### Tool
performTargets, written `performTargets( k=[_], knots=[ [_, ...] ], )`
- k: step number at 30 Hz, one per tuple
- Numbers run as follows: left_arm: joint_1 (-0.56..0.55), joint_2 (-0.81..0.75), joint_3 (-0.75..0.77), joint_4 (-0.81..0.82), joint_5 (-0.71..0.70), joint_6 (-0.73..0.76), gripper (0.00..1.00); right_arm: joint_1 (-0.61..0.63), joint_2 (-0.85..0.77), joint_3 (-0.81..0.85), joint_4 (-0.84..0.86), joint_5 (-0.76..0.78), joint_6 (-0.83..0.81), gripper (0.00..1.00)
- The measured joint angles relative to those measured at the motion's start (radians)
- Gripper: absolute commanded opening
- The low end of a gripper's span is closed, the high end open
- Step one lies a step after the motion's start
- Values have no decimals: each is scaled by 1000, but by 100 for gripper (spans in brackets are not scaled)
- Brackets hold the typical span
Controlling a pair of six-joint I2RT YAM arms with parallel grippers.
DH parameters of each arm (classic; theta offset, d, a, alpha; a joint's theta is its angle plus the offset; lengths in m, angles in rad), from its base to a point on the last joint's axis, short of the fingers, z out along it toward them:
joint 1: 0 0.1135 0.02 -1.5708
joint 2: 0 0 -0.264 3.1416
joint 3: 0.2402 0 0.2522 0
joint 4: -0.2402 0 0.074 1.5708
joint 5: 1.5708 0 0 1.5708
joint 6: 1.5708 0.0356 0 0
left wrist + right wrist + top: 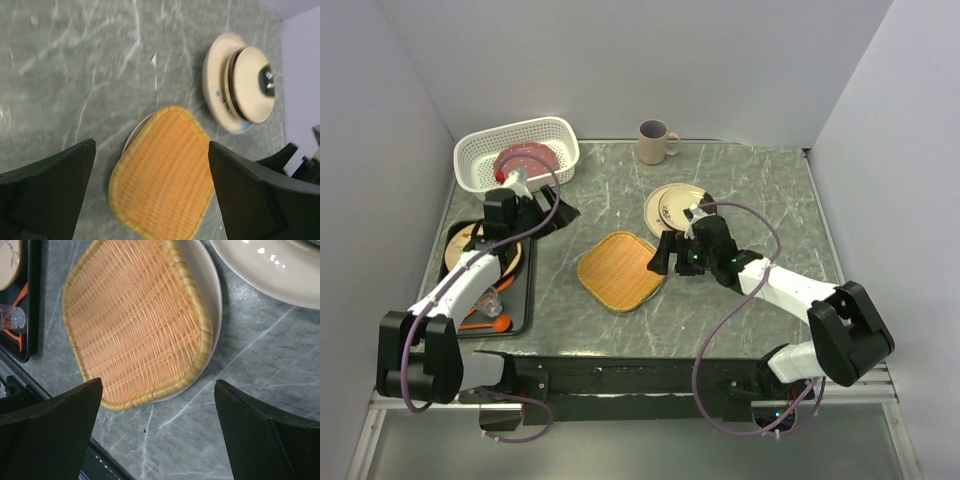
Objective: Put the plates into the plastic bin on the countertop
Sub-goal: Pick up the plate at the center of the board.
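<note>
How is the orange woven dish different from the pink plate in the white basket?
The orange woven rounded-square dish has corners; the round pink plate has none. The dish looks plaited like straw; the pink plate looks smooth. The dish lies on a pale plate on the grey-green marble countertop; the pink plate sits inside the white perforated plastic basket. Both are shallow.

The tan-orange woven plate (620, 270) lies on the countertop (770, 190). At its right edge hangs the right gripper (670, 258), jaws apart. Behind-right of it sit cream plates (672, 207). Far behind-left, the white bin (480, 150) holds a pink plate (527, 158). A black tray (525, 295) lies left.
</note>
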Motion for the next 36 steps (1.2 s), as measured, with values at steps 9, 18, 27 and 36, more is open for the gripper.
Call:
performTargets(
  k=[9,18,27,36],
  knots=[
    [-56,-10,-116,30,-7,-8,99,0,40,-15,47,-8,63,82],
    [-103,15,-116,70,-26,-7,99,0,105,-46,101,-6,118,73],
    [-120,24,-116,66,-45,-5,99,0,131,-60,153,7,143,63],
    [-120,23,-118,44,-80,11,99,0,200,-60,196,-5,165,50]
  ],
)
